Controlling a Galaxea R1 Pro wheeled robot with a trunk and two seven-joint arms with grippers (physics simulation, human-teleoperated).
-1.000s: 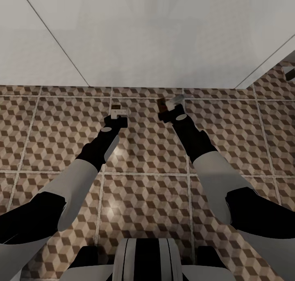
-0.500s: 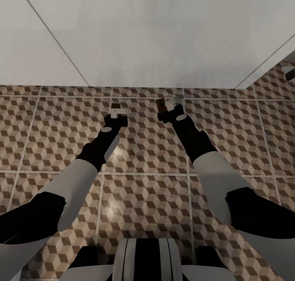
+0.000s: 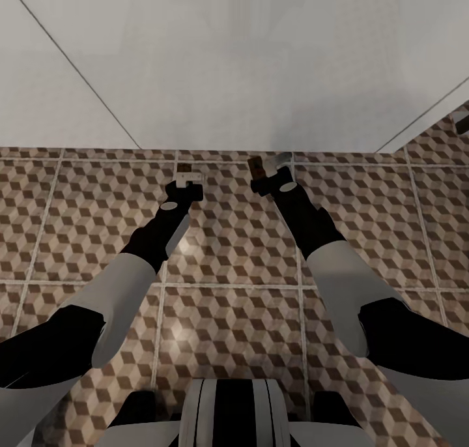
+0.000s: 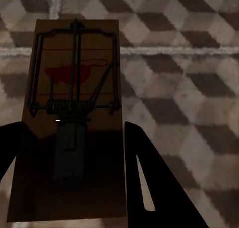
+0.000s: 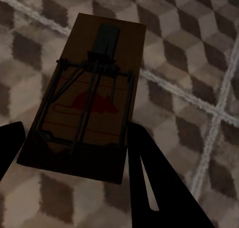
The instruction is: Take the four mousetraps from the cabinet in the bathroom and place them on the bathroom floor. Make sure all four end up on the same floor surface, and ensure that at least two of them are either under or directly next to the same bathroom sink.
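Head view: both arms reach forward and down over the bathroom floor (image 3: pixel 234 238), square tiles printed with a brown, beige and white cube pattern, pale grout lines between. Beyond the tiles a smooth pale grey wall (image 3: pixel 234 56), flat and featureless apart from thin dark seams.

Left side: left gripper (image 3: pixel 187 175), black wrist, pale fingertips, held low above the tiles not far from the wall's foot. A small brown sliver shows at its tip. Left wrist view: the left mousetrap (image 4: pixel 74 113) sits between the two black fingers, one finger (image 4: pixel 154 188) a flat angular wedge pressed along the plate's edge. Gripper closed on the plate, jaws only as wide as the plate itself. Plate is a flat brown wooden rectangle; thin dark wire frame, a coiled spring across the middle, a red mark printed under the wire. Cube tiles and one grout line lie behind it; whether the plate touches the floor cannot be told.

Right side: right gripper (image 3: pixel 269 171), turned at a slant, brown plate end poking out at the tip. Right wrist view: the right mousetrap (image 5: pixel 89 98), same flat brown board, wire bail, coil spring, red print, dark rectangular tab at the far end. Black fingers (image 5: pixel 159 183) flank it, clamped on its sides. Tiles and crossing grout lines beyond, plate tilted against them
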